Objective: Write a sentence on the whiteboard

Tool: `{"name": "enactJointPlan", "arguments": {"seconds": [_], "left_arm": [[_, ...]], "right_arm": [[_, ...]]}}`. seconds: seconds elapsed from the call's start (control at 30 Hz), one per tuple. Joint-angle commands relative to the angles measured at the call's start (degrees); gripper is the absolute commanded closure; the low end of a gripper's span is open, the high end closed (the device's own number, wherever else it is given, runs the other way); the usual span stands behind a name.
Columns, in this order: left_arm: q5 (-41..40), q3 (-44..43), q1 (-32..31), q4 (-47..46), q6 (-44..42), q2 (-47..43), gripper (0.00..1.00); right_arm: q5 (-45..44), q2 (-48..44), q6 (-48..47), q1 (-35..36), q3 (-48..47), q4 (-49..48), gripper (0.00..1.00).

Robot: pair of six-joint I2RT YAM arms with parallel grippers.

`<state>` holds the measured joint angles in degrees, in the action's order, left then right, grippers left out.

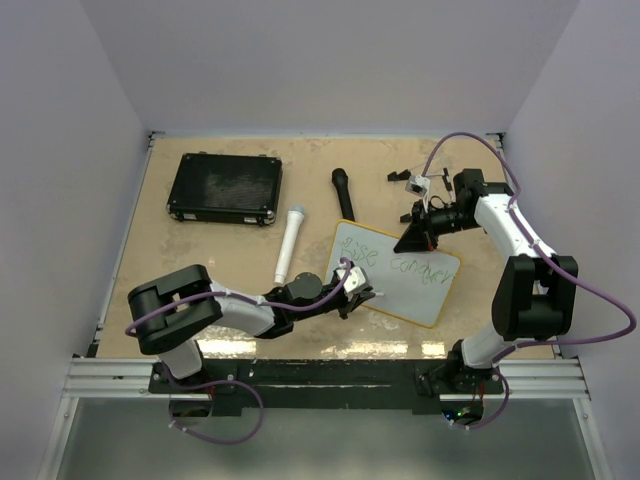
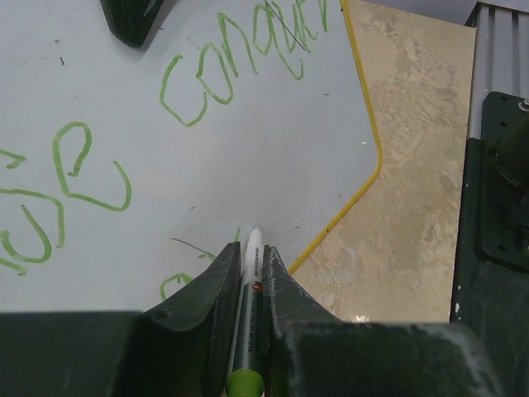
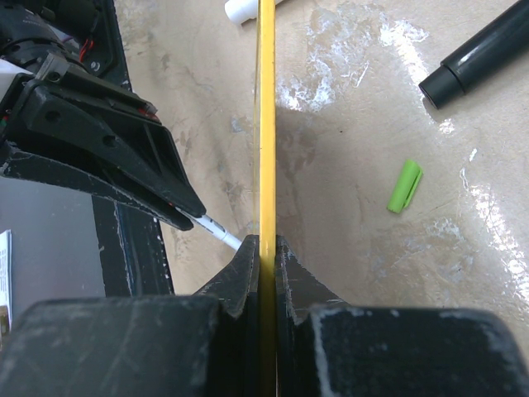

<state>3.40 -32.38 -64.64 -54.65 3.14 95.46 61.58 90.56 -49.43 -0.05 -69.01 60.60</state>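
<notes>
Top external view: left gripper (image 1: 352, 282) is closed on a marker (image 2: 254, 248), tip at the whiteboard (image 1: 422, 296), on its 8 o'clock edge. This board, with the green sentence (image 1: 418, 268), lies at 4 o'clock from the table (image 1: 200, 265) centre. At its 1 o'clock the right gripper (image 1: 413, 240) pinches the rim tightly.

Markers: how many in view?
1: green marker held in the left gripper, over the board. Arms may hide more.
</notes>
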Motion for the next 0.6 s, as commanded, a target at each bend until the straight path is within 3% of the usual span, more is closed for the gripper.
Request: {"name": "enactJointPlan", "arguments": {"seconds": [0.0, 0.57], "left_arm": [[-2.1, -1.8, -0.3, -2.0, -1.7, 0.3, 1.0], [-7.6, 1.2, -0.2, -2.9, -1.5, -2.0, 1.0]], "right_arm": [[-0.1, -2.2, -2.9, 0.2, 0.5, -3.3, 1.0], [-0.1, -2.1, -2.8, 0.2, 0.5, -3.3, 1.0]]}}
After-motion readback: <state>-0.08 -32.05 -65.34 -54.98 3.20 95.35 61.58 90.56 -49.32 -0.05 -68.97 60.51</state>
